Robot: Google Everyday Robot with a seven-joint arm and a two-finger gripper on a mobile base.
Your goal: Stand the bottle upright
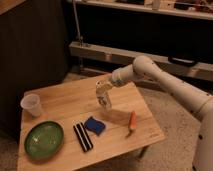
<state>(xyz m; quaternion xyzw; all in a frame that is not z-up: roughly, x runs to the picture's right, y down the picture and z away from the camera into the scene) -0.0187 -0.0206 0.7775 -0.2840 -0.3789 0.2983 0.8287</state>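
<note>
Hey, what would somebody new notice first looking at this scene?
First, the white arm reaching in from the right, its gripper shut on the bottle above the middle of the wooden table. Next, the green plate at the front left corner and the orange carrot near the right edge.

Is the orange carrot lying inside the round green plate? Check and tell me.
No. The orange carrot lies on the bare wooden table near its right edge, far from the green plate; the gripper hangs over mid-table.

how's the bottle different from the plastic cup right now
The small whitish plastic bottle is off the wooden table, shut in the hand over its middle; the translucent white plastic cup stands upright, untouched, near the left edge. The cup is open-topped. Both are pale plastic.
</note>
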